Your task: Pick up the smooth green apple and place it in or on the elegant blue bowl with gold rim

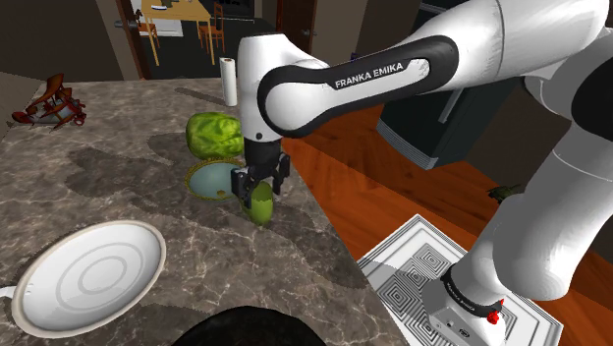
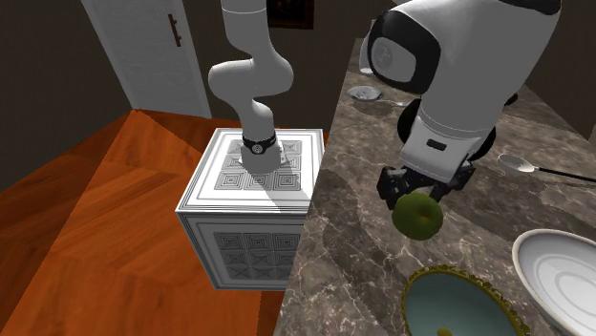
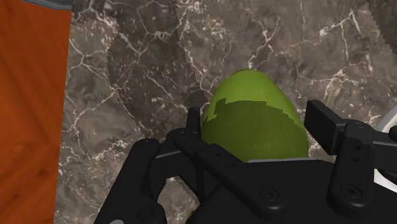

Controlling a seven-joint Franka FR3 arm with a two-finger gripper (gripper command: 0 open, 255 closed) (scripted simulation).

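The green apple (image 1: 261, 206) (image 2: 417, 216) (image 3: 251, 118) sits between the black fingers of my gripper (image 1: 260, 193) (image 2: 416, 197) (image 3: 254, 130), which is still open around it just above the dark marble counter (image 1: 118, 187). The bowl (image 1: 210, 181) (image 2: 453, 304), pale blue inside with a gold rim, stands on the counter right beside the apple. In the shoulder view it is to the apple's left. In the second exterior view it lies below the apple, cut by the frame's lower edge.
A large white plate (image 1: 93, 270) (image 2: 559, 267) lies near the bowl. A big green round vegetable (image 1: 214, 135) sits behind the bowl, with a white paper roll (image 1: 229, 81) further back. A spoon (image 2: 535, 168) lies on the counter. The counter edge drops to an orange wood floor beside the stand (image 2: 253, 205).
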